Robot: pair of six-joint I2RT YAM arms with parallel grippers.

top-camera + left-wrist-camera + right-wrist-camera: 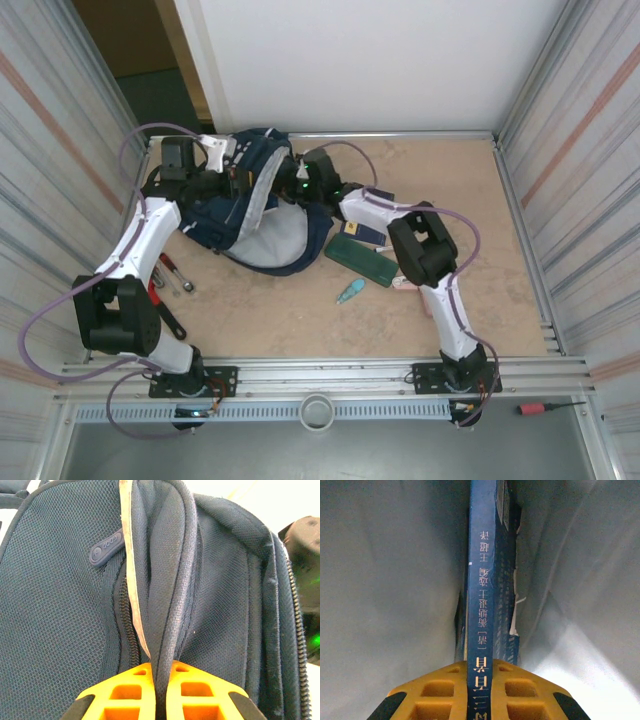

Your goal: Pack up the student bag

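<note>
Left gripper (161, 680) pinches the bag (55, 605) by its rim. Right gripper (480, 672) clamps a blue book (481, 580), deep between grey lining (385, 580).

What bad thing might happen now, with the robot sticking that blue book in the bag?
1. The left gripper pinches just a thin fold at the edge of the bag. If that fold slips out, the opening may flop shut on the book.
2. The right gripper holds the book by its spine alone, so the book might tilt or snag on the grey lining on the way in.
</note>
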